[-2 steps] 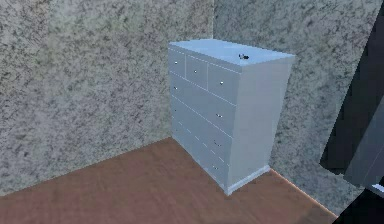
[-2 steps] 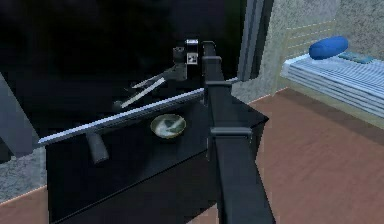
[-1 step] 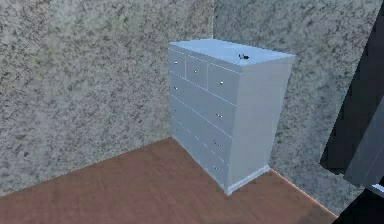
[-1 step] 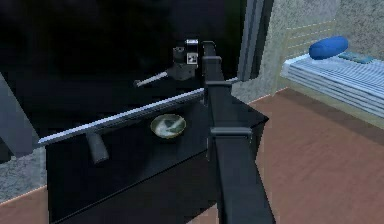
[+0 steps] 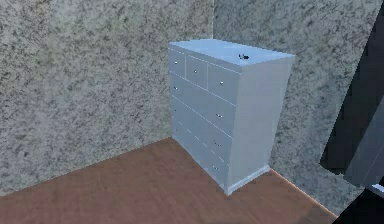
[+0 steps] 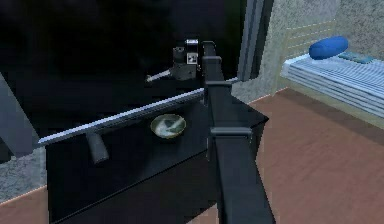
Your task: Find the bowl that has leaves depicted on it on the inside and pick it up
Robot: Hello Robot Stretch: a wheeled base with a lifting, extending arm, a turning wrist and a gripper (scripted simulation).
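- Speckled walls and a wood floor meet at a corner where a white dresser (image 5: 225, 105) stands.
- A bowl (image 6: 168, 126) sits on the dark desk (image 6: 110, 175), just left of the arm (image 6: 235, 150).
- The gripper (image 6: 153, 77) is at the arm's far end; I cannot tell its grip or whether it holds anything.

The arm (image 6: 228, 140) is seen reached well out, a dark square bar drawn up from the arm side view's bottom edge just right of the middle and carried toward the upper centre. It is built in stepped sections, with the widest nearest the bottom edge. At its far end, two small white squares (image 6: 191, 46) with black marks are shown one above the other. Just below and left of them the gripper (image 6: 153, 77) is set, its dark body turned to the picture's left. Two thin fingers (image 6: 163, 74) are pointed leftward and slightly down. Whether anything is held cannot be told.
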